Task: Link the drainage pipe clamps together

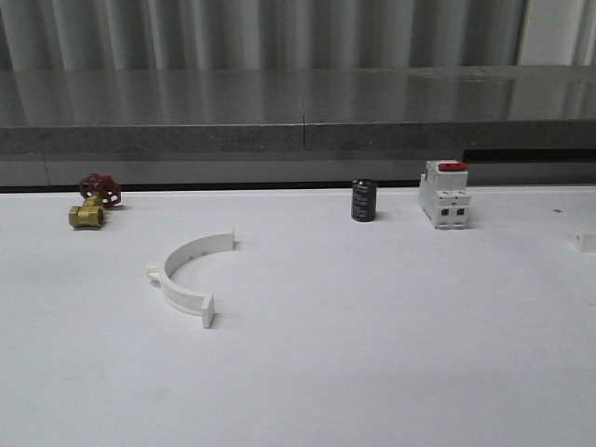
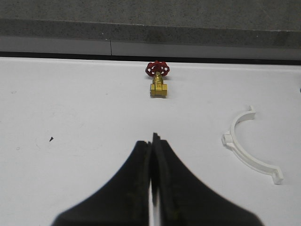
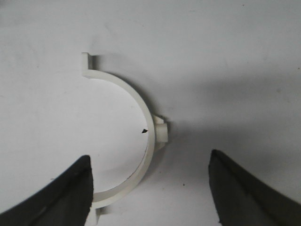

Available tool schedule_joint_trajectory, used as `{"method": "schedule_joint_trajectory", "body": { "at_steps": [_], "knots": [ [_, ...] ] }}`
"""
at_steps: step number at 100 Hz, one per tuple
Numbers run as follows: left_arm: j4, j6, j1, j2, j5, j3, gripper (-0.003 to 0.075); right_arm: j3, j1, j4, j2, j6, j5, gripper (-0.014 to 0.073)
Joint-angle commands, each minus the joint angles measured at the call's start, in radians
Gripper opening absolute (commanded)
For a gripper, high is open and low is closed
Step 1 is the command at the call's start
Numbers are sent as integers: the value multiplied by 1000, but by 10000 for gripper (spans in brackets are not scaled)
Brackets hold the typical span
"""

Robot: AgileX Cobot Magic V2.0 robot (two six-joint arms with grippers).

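Observation:
One white half-ring drainage pipe clamp (image 1: 196,246) lies flat on the white table, left of centre; the left wrist view has it off to the side (image 2: 248,159). My left gripper (image 2: 153,141) is shut with nothing between its fingers, hovering over bare table and pointing toward the valve. A second half-ring clamp (image 3: 141,101) lies under my right gripper (image 3: 150,157). That gripper is open wide, and the clamp's lower arc and middle tab sit between its fingers, which do not touch it. A small white piece (image 1: 585,242) is cut off by the front view's right edge.
A brass valve with a red handwheel (image 1: 93,200) sits at the back left. A black cylinder (image 1: 363,200) and a white breaker with a red switch (image 1: 444,194) stand at the back. A grey ledge (image 1: 298,140) runs behind the table.

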Motion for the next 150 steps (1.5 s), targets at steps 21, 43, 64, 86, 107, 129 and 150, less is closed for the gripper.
{"method": "schedule_joint_trajectory", "body": {
  "at_steps": [21, 43, 64, 86, 107, 129, 150],
  "knots": [
    [6, -9, 0, 1, -83, -25, -20, -43, -31, 26, 119, -85, -78, 523],
    [6, -9, 0, 1, -83, -25, -20, -43, -33, 26, 179, -92, -121, 523],
    [6, -9, 0, 1, -83, -25, -20, -43, -33, 27, 203, -98, -129, 522],
    [6, -9, 0, 1, -83, -25, -20, -43, -33, 27, 216, -99, -127, 521],
    [6, -9, 0, 1, -83, -25, -20, -43, -33, 29, 223, -99, -122, 444],
    [6, -9, 0, 1, -83, -25, -20, -43, -33, 32, 222, -98, -112, 151],
    [6, -9, 0, 1, -83, -25, -20, -43, -33, 78, 222, -98, -88, 89]
  ]
}}
